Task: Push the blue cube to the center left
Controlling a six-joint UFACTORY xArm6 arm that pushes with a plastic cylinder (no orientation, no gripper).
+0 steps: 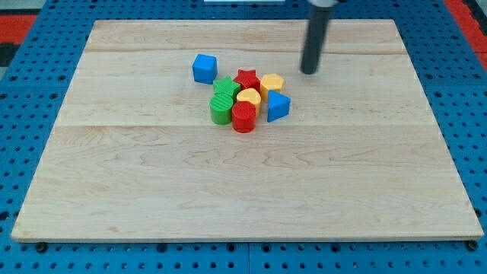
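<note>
Wooden board (pixel 152 198) on a blue pegboard base fills the scene, and up near the view's top sits my tip (pixel 309 72), the blunt end of a dark rod. No pincer here at all, so nothing opens, closes or holds; the rod touches no block.

Nearest to it, just down and toward the view's left, comes a yellow block (pixel 272 82), then a red star (pixel 246 78) and a blue wedge-like block (pixel 278 106). Packed in with them: a yellow heart (pixel 248 97), a red cylinder (pixel 243 117), and 2 green blocks, 1 at the back (pixel 224 88) and 1 in front (pixel 220 111).

Now the one that counts: the blue cube (pixel 204 68) sits at the cluster's upper left edge, just beside the back green block, well apart from my tip. It lies toward the view's left of the rod, at nearly the same height. The goal, center left, is further left and slightly lower. I judge the tip already stands on the pushing side, though the red star and yellow block crowd the straight line between.
</note>
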